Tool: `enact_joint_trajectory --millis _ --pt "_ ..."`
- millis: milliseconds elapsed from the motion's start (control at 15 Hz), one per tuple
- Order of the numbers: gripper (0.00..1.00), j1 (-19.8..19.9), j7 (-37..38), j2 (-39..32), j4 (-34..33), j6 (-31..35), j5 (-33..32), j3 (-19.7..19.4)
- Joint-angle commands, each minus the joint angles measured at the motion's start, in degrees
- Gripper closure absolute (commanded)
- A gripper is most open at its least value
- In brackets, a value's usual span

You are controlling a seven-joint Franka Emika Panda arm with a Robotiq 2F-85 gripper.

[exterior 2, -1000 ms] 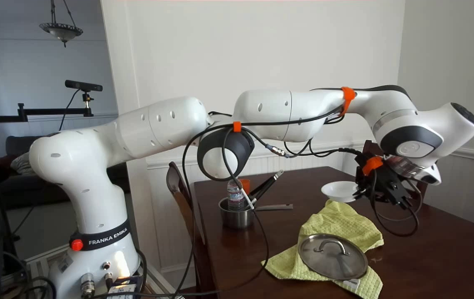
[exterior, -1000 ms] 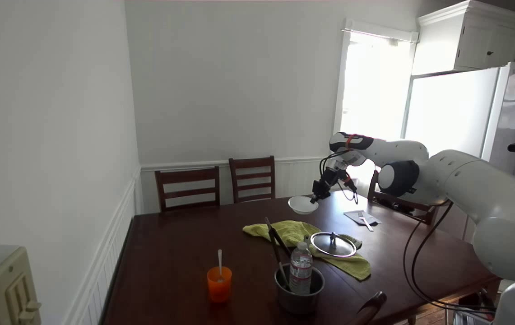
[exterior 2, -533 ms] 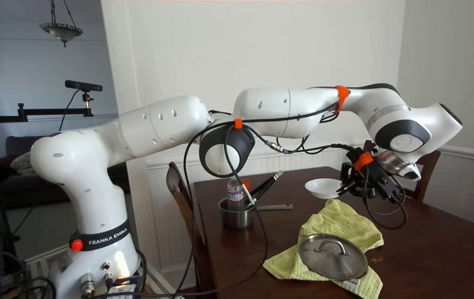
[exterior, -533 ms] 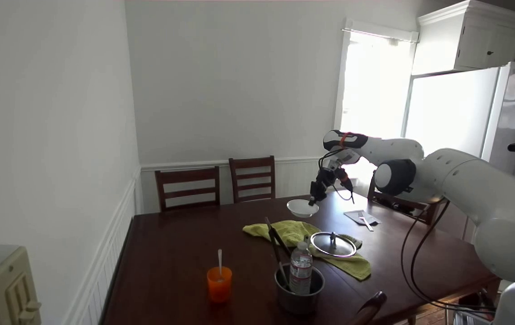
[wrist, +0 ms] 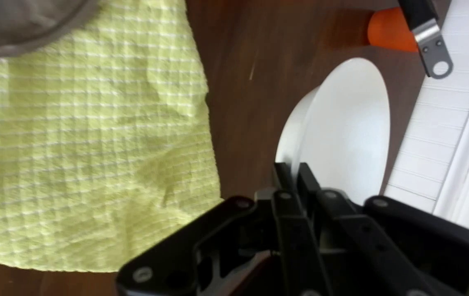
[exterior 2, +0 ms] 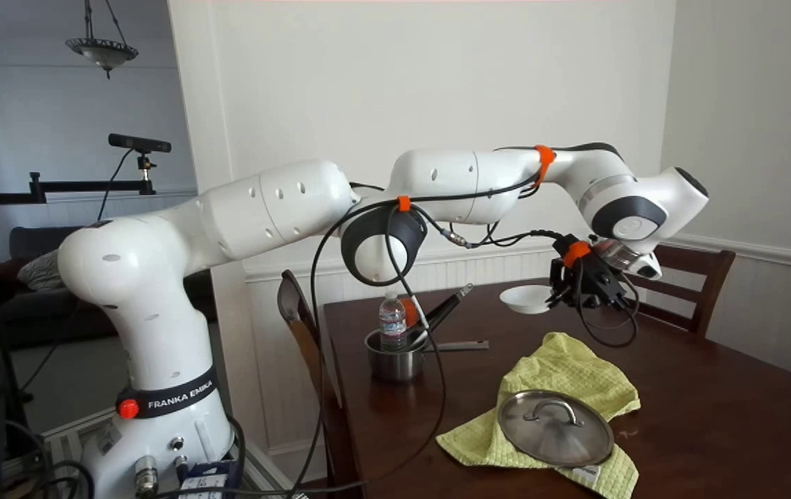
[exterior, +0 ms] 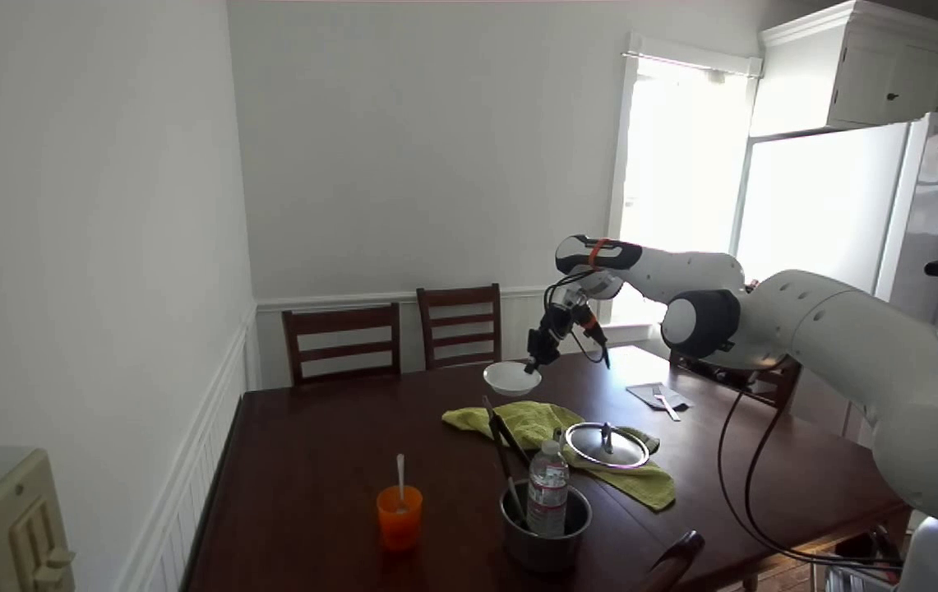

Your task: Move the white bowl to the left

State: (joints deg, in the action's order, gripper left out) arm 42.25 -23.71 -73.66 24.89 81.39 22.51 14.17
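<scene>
In an exterior view, an orange cup point(exterior: 399, 522) and a round grey metal pot point(exterior: 541, 552) stand nearest on the dark-brown wooden worktop point(exterior: 312, 460); behind lies a yellow-green cloth point(exterior: 541, 423); beyond, over the worktop, black jaws grip the shallow round white bowl point(exterior: 510, 380) by its rim.

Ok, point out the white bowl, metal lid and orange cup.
White bowl point(wrist: 347, 127), in the wrist view: inner surface.
Metal lid point(exterior 2: 556, 436), in an exterior view: top surface.
Orange cup point(exterior: 399, 527), in an exterior view: outer wall.
</scene>
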Motion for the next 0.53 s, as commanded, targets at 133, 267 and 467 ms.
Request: enact_joint_trajectory --millis 133,267,467 --pt "0.98 -10.6 3.02 6.2 -0.15 -4.76 -3.61 -2.28" --pt "0.98 -14.35 1.44 7.4 0.03 -8.91 -4.6 -2.74" --pt "0.98 -19.88 -1.33 7.74 0.22 -13.03 -5.75 -2.95"
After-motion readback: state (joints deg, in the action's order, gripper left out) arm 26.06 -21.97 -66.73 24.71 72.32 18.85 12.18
